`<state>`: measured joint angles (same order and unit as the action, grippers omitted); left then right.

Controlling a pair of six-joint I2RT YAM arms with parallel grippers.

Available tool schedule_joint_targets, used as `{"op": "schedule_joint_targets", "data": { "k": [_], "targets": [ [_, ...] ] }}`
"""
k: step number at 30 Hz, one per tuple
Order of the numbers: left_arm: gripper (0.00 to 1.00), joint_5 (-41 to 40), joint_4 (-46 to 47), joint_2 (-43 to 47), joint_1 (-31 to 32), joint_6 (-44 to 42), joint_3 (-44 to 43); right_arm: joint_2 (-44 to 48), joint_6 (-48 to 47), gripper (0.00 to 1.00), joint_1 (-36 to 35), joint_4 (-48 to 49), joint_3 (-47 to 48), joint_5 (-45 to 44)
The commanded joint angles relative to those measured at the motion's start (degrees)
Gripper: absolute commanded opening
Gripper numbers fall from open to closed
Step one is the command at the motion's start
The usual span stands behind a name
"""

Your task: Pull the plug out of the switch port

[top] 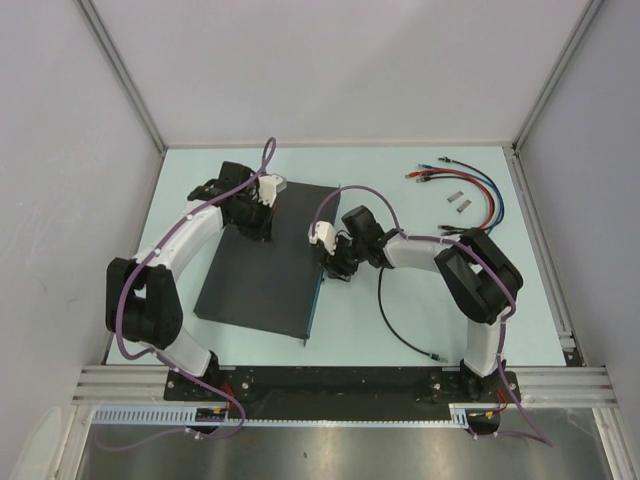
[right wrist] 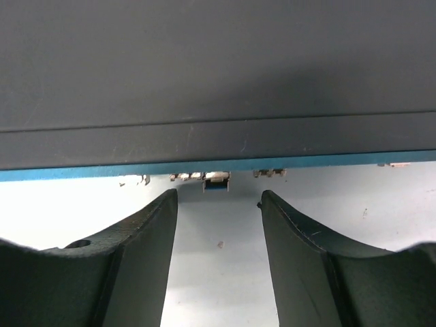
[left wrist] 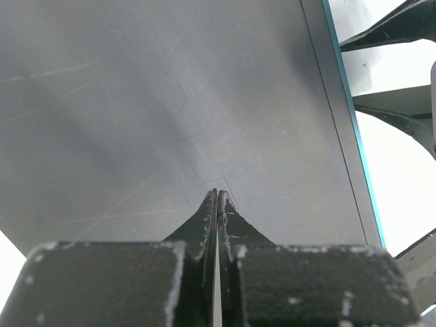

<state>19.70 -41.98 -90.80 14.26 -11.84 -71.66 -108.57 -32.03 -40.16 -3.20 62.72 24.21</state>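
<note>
The switch (top: 262,268) is a flat black box lying mid-table, its light blue face (top: 317,292) turned right. My left gripper (top: 262,226) is shut and empty, its tips (left wrist: 217,196) above the switch's black top (left wrist: 170,102). My right gripper (top: 336,264) is open, tilted down toward the table, just off the blue face (right wrist: 82,174). In the right wrist view a small pale piece with a blue edge (right wrist: 216,181) juts from the row of sockets, straight ahead of the gap between my fingers (right wrist: 218,194). I cannot tell if it is the plug. Nothing is between the fingers.
A loose black cable (top: 395,322) curls on the table from under the right arm toward the near edge. Red, blue and black patch cables (top: 472,185) and two small grey pieces (top: 457,201) lie at the back right. Enclosure walls stand on three sides.
</note>
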Motion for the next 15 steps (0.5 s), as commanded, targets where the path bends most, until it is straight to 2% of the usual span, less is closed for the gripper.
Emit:
{"op": "schedule_joint_targets", "data": {
  "k": [1,8,15],
  "targets": [
    [0.0,1.9,0.9,-0.2,-0.4,1.0,-1.0,-3.1,-0.8,0.57,-0.4,0.7,0.3,-2.3],
    [0.0,1.6,0.8,-0.3,-0.5,0.8,-0.6,-5.2,-2.0,0.5,-0.3,0.8,1.7,-1.1],
    [0.0,1.4,1.1,0.2,-0.5,0.7,-0.1,-4.0,-3.6,0.14,0.4,-4.3,1.8,0.7]
  ]
}}
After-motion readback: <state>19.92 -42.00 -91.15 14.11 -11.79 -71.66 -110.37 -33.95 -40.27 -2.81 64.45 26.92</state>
